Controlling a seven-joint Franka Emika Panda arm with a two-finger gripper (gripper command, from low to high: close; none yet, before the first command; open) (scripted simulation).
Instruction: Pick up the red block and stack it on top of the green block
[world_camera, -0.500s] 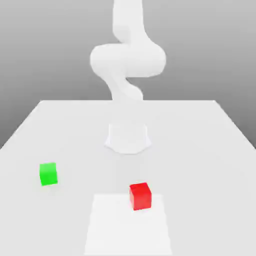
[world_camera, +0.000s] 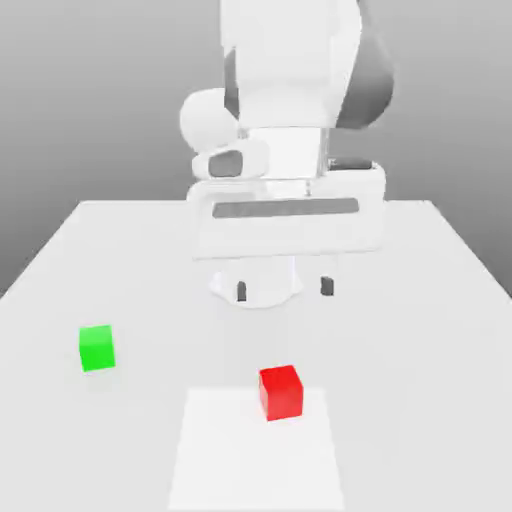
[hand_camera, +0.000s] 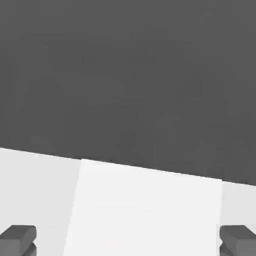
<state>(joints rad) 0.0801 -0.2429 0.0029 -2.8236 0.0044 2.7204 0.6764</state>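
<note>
Red block (world_camera: 280, 392) is sitting nearest the camera in the exterior view, on the far edge of a paler square patch (world_camera: 255, 455) of the table (world_camera: 420, 330). It is looking like a small, stiff, matte cube, probably light and not slippery; pinching two opposite flat faces should be holding it squarely. Green block (world_camera: 97, 348) is resting well apart, toward the exterior view's left, nothing lying between them. Farther back, the gripper (world_camera: 283, 288) is hanging above the table, fingers (hand_camera: 18, 239) spread wide, gripping nothing.
</note>
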